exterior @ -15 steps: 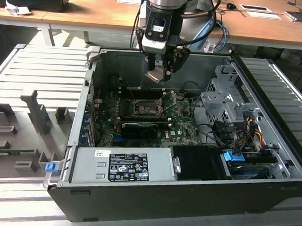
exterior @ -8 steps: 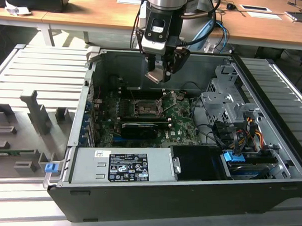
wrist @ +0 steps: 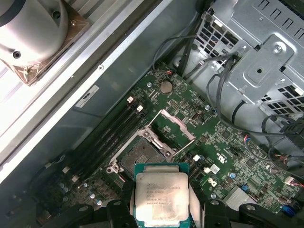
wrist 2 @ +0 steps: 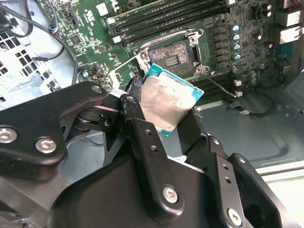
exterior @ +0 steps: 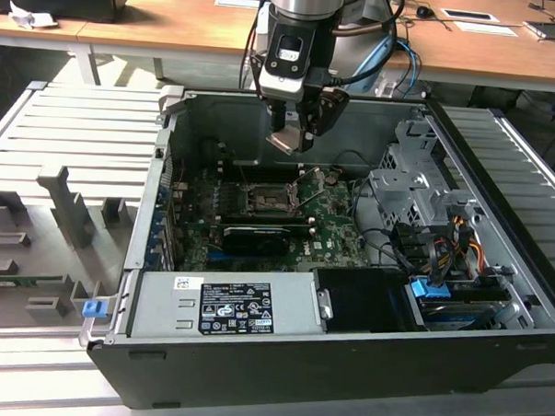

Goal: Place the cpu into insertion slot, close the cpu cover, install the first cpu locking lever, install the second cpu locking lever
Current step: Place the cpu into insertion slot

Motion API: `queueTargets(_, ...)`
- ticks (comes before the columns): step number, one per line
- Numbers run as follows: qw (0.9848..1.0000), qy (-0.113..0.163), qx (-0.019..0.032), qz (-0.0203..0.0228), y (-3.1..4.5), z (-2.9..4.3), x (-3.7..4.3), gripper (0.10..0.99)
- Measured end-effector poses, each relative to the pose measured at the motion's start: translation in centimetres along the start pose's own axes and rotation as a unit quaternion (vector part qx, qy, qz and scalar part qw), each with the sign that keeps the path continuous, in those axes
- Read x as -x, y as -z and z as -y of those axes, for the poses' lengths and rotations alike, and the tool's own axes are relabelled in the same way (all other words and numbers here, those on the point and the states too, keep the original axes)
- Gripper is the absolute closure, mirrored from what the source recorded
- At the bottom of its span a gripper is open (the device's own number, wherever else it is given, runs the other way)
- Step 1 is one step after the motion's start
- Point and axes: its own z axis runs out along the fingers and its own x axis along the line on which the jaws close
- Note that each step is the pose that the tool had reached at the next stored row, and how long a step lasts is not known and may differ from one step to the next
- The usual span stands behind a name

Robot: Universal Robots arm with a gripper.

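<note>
We saw the open computer case filling the exterior view, with its green motherboard at centre. At upper centre, the fingers were clamped on the cpu, aloft near the bare socket and the opened cpu cover.

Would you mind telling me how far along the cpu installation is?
Nothing is finished yet. The gripper holds the cpu above the motherboard; the insertion slot is bare and the cpu cover stands open, so all four steps remain.
</note>
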Motion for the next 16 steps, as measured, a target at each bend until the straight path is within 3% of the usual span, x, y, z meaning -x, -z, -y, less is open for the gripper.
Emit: queueTargets(16, 1.0000, -0.007, 0.0001, 0.0006, -0.35, 0.03, 0.01, 0.545)
